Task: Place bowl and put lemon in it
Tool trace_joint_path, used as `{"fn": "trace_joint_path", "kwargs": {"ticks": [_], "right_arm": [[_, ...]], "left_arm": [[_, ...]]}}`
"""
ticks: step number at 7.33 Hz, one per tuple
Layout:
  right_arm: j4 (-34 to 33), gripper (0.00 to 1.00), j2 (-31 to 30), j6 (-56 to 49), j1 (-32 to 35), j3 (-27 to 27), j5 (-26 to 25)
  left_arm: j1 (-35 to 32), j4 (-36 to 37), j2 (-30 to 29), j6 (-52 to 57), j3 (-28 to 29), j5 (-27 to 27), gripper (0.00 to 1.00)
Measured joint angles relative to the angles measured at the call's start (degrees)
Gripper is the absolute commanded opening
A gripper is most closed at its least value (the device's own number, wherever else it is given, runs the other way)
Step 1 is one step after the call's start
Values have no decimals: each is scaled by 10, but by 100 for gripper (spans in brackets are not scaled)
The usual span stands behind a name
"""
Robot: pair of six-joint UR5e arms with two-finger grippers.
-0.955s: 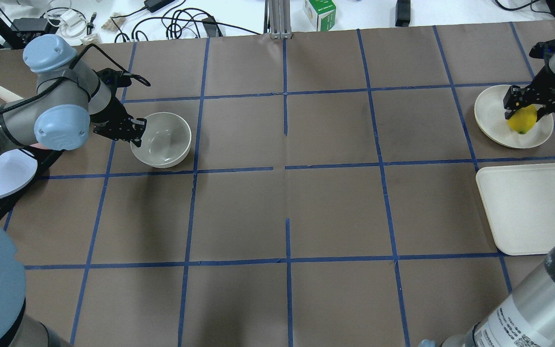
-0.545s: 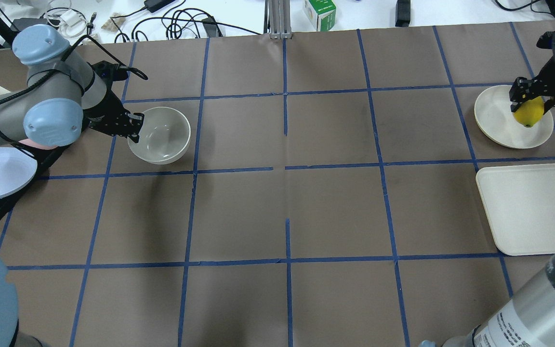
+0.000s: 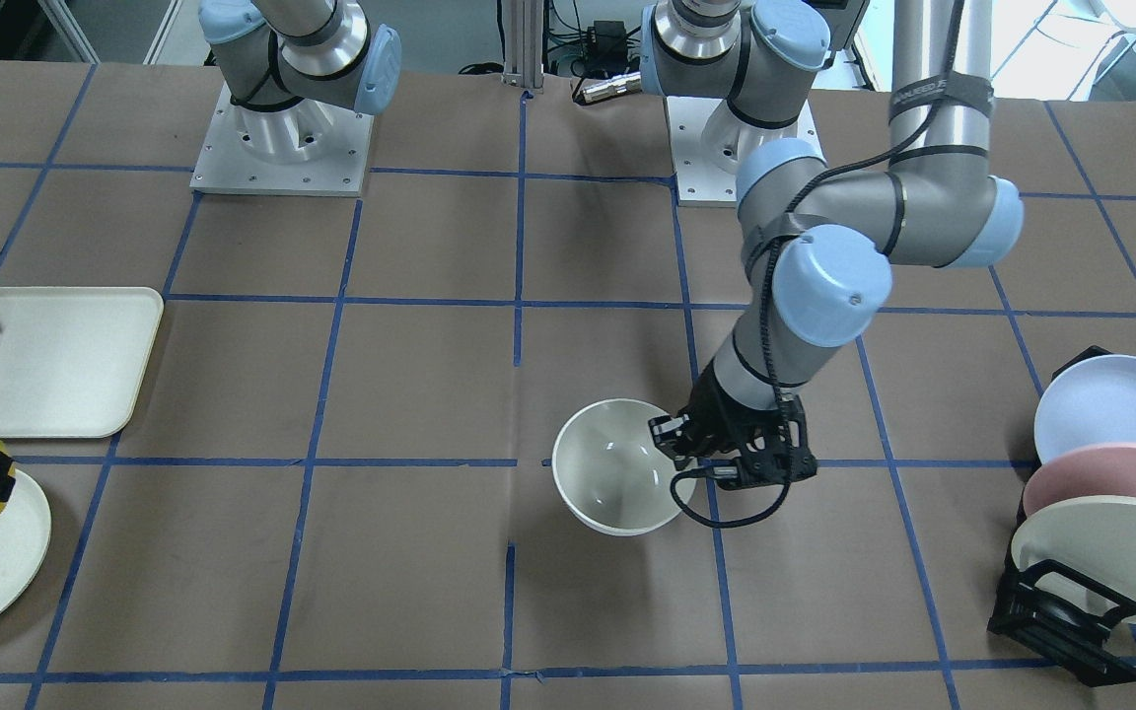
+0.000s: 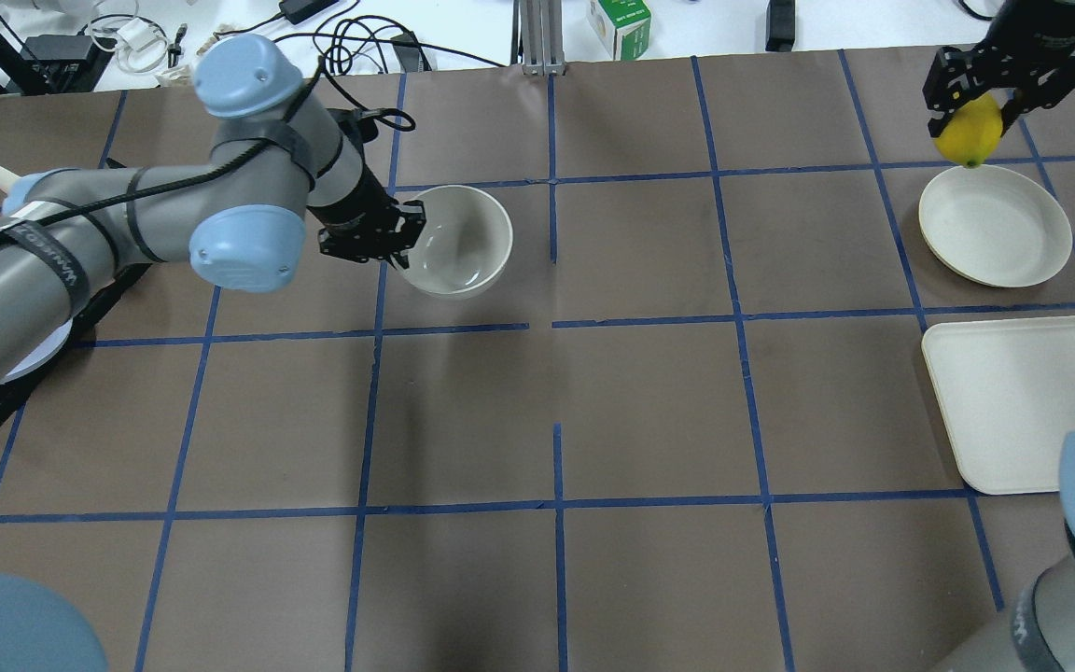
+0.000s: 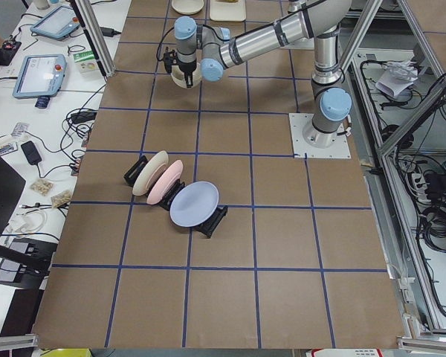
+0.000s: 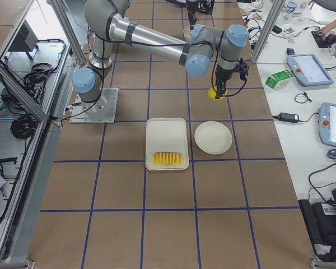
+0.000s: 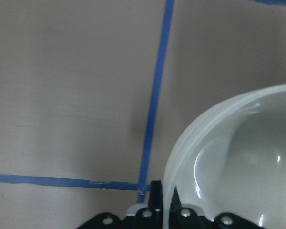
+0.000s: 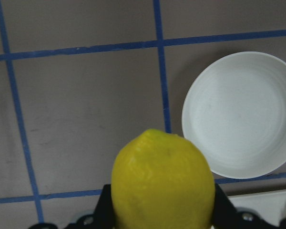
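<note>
And the left pincer point(image 4: 400, 248) is clamped on the rim of the bowl point(image 4: 467, 233), left of centre toward the far edge of the table point(image 4: 649, 411). The right pincer point(image 4: 974, 110) grips the lemon point(image 4: 969, 140), up by the far right corner.

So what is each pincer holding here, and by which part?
Left pincer grips the bowl by its rim; right pincer clamps the lemon across its sides.

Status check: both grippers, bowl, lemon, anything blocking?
Left gripper shut on bowl rim, left of centre. Right gripper shut on lemon, airborne beyond the plate. Tray sits near plate, off the line to bowl.
</note>
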Motion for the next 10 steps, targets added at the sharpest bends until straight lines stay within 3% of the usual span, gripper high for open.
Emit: {"fn": "trace_joint_path", "kwargs": {"ticks": [2, 6, 7, 10], "right_arm": [[8, 0, -4, 68, 53, 2, 6], [29, 0, -6, 141, 124, 5, 15], [25, 0, -5, 164, 147, 6, 15], [16, 0, -1, 184, 199, 8, 16]], "left_arm": [[-59, 18, -12, -53, -3, -5, 0], [-72, 36, -58, -57, -6, -7, 0], [-74, 46, -67, -59, -6, -6, 99], [-75, 40, -66, -57, 1, 0, 100]]}}
